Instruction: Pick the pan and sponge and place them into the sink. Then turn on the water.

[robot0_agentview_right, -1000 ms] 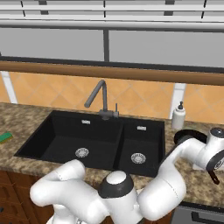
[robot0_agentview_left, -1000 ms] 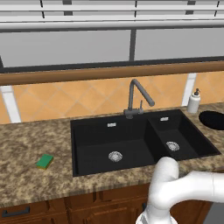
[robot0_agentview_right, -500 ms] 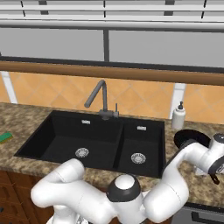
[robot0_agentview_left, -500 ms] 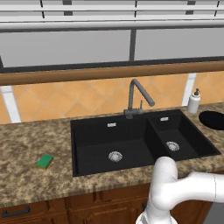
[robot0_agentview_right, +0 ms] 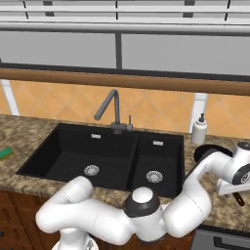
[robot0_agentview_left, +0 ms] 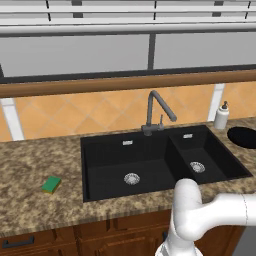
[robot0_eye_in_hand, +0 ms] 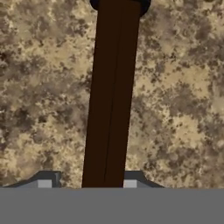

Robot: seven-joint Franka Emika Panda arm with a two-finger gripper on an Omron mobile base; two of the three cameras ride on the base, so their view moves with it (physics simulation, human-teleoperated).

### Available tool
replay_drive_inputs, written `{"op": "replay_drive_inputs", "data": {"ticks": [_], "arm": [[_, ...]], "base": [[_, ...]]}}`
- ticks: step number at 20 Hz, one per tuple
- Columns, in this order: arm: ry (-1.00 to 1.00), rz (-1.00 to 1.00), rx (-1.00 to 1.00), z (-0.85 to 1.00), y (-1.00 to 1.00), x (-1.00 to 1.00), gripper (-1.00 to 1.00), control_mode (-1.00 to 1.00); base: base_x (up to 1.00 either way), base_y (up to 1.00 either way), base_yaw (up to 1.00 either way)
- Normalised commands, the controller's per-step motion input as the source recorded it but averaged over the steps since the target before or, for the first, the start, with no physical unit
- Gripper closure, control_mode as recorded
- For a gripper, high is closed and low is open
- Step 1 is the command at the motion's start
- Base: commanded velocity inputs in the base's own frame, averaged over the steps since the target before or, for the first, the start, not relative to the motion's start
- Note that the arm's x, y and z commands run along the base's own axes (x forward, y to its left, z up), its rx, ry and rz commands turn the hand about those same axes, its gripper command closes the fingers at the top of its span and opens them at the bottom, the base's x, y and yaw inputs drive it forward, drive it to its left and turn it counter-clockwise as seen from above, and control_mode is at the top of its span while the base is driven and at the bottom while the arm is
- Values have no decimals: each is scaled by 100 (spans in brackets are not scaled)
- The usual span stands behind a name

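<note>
From the left base view: sink [robot0_agentview_left: 125, 150] is set in the granite desk [robot0_agentview_left: 30, 165], both basins bare, faucet [robot0_agentview_left: 156, 111] dry, no stream. Sponge [robot0_agentview_left: 51, 184] sits on the desk well left of the sink, untouched. Dark round edge of the pan [robot0_agentview_left: 243, 137] shows at the far right, beyond the soap bottle [robot0_agentview_left: 221, 116].

Right base view: arm reaches out right over the desk; hand hangs low at the right edge, over the pan's handle end. Pan body [robot0_agentview_right: 209, 152] lies on the desk just right of the sink, near the soap bottle. Sponge at the left edge [robot0_agentview_right: 6, 153].

Hand view: brown wooden handle [robot0_eye_in_hand: 111, 96] runs straight up between the two finger tips [robot0_eye_in_hand: 131, 180], pan's rim at the top. Tool [robot0_eye_in_hand: 89, 183] straddles the handle, tips close on either side; whether they press it yet, cannot tell.

Judgement: nothing is done so far. Pan grasp is in hand; pan into sink, sponge into sink and water on all remain.
</note>
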Motion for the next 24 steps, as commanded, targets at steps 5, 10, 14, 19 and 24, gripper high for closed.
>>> {"op": "replay_drive_inputs", "data": {"ticks": [5,10,14,19,24], "arm": [[7,4,1,-52,0,-20,100,-100],[-1,8,0,-27,4,-18,100,-100],[-13,4,-2,-2,4,-19,100,-100],[-17,2,-4,14,15,-3,100,-100],[-21,0,-3,38,56,0,100,-100]], "base": [[0,0,0],[0,0,0],[0,0,0],[0,0,0],[0,0,0]]}}
